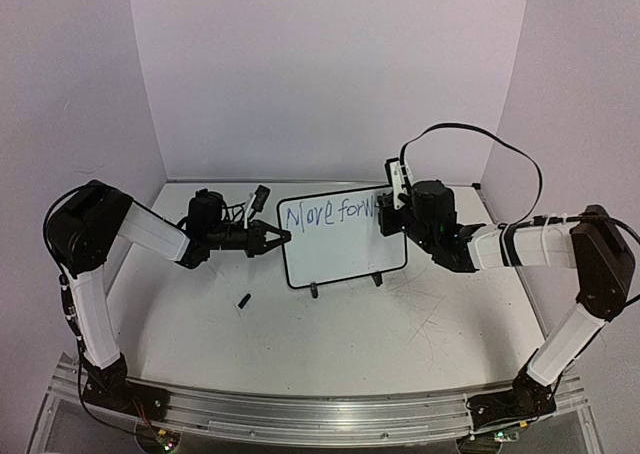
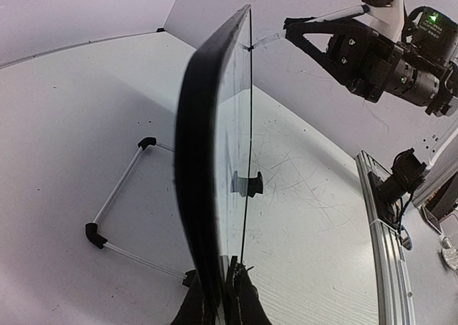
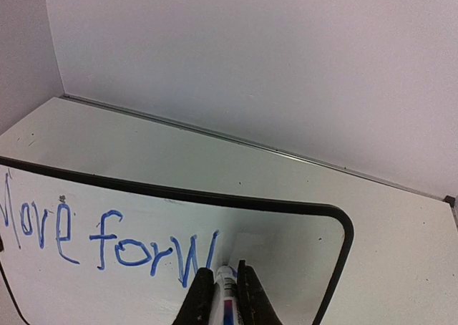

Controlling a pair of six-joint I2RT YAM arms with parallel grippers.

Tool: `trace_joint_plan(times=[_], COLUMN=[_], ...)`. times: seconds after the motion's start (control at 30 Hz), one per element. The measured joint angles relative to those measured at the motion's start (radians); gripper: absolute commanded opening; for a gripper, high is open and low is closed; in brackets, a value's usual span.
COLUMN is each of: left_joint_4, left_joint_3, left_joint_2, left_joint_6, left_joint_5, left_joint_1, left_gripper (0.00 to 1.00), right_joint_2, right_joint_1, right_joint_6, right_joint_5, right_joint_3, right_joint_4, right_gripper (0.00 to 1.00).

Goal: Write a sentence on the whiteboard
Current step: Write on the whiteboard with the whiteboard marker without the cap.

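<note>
The whiteboard (image 1: 345,239) stands upright mid-table on two black feet, black-framed, with blue words "Move forw" (image 1: 325,214) along its top. My left gripper (image 1: 280,238) is shut on the board's left edge; in the left wrist view the board (image 2: 204,160) runs edge-on up from my left gripper (image 2: 223,296). My right gripper (image 1: 388,214) is shut on a marker (image 3: 226,289), whose tip touches the board (image 3: 286,246) just right of the "w" (image 3: 193,257). In the right wrist view my right gripper (image 3: 225,289) sits at the bottom edge.
A small black cap (image 1: 243,300) lies on the table in front of the board's left side. The board's wire stand (image 2: 122,210) reaches out behind it. Walls close in on the left, back and right. An aluminium rail (image 1: 320,409) runs along the near edge.
</note>
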Motion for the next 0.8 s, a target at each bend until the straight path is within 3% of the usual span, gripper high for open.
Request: trace_joint_plan(times=[0.8], left_joint_4=[-0.001], left_joint_3=[0.0], left_joint_2=[0.0], left_joint_6=[0.0], left_joint_5=[-0.001], left_joint_1=[0.0], left_gripper=[0.0], right_joint_2=[-0.002], right_joint_1=[0.004], right_joint_6=[0.03], right_joint_5=[0.019], right_joint_3=[-0.019], right_joint_4=[-0.009], right_gripper=[0.0])
